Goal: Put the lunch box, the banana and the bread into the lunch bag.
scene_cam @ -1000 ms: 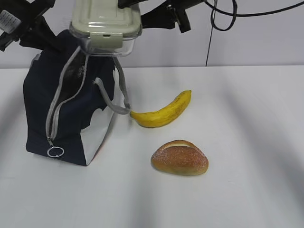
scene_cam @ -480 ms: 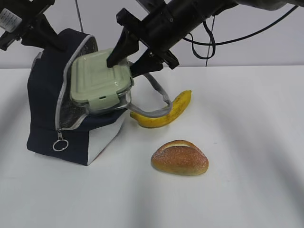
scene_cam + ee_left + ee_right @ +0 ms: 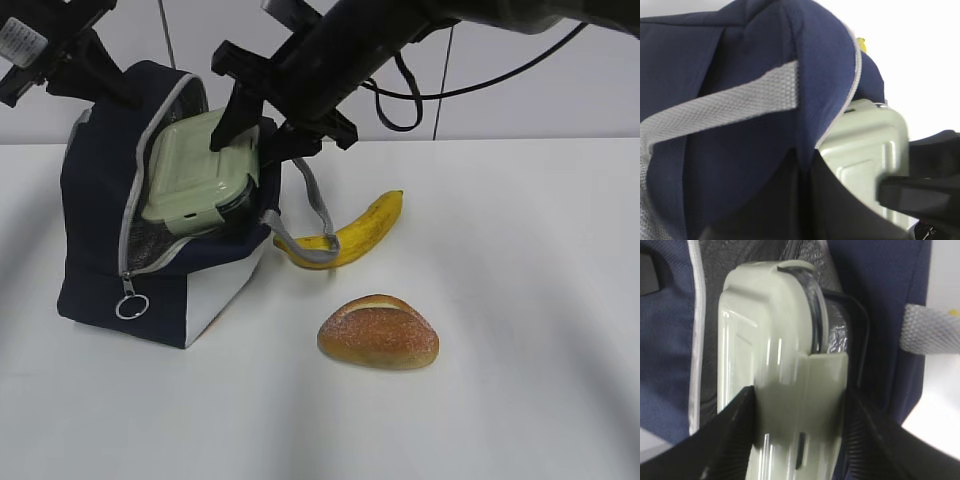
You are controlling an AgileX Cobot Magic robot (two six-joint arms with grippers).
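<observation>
The navy lunch bag (image 3: 95, 240) stands at the left with its top open and silver lining showing. My left gripper (image 3: 95, 75) is shut on the bag's top fabric (image 3: 740, 65), pinching a fold (image 3: 805, 170). My right gripper (image 3: 250, 135) is shut on the green-lidded lunch box (image 3: 195, 180), which is tilted and partly inside the bag's opening. In the right wrist view the fingers (image 3: 735, 430) clamp the lunch box (image 3: 775, 355) at the gripper (image 3: 800, 425). The banana (image 3: 350, 232) and the bread (image 3: 378, 332) lie on the table to the right of the bag.
A grey bag handle (image 3: 312, 215) hangs over the banana's left end. The zipper's ring pull (image 3: 131, 305) hangs low on the bag's front. The white table (image 3: 520, 300) stretches to the right, and black cables (image 3: 400, 90) hang behind the right arm.
The right gripper has carried the lunch box down from above the bag into its opening, tilting it. The bag's mouth stands wider open and the handle has dropped toward the banana.
</observation>
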